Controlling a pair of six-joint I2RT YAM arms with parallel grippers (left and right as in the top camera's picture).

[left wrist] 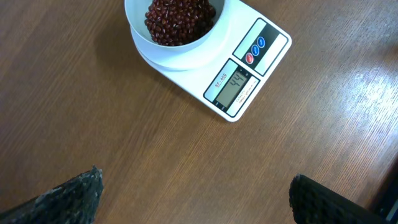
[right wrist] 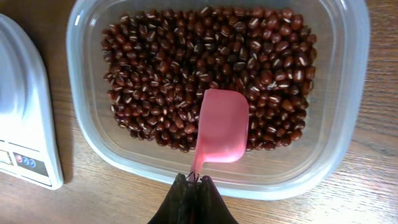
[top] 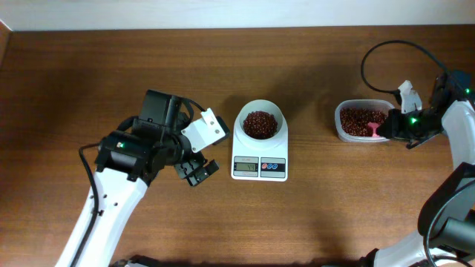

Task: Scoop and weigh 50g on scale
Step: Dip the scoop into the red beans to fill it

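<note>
Scale (top: 259, 158): beans (top: 260, 124) in bowl (top: 242, 117) | left claw (top: 200, 150) released, beside scale | right claw (right wrist: 194, 202) grasping pink scoop (right wrist: 222, 127), blade on beans in tub (right wrist: 348, 93)

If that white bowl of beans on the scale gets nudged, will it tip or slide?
The bowl looks wide and fairly shallow, so a nudge would likely slide it on the scale rather than tip it. The beans heaped inside probably weigh it down, though a sharp knock might spill some.
</note>
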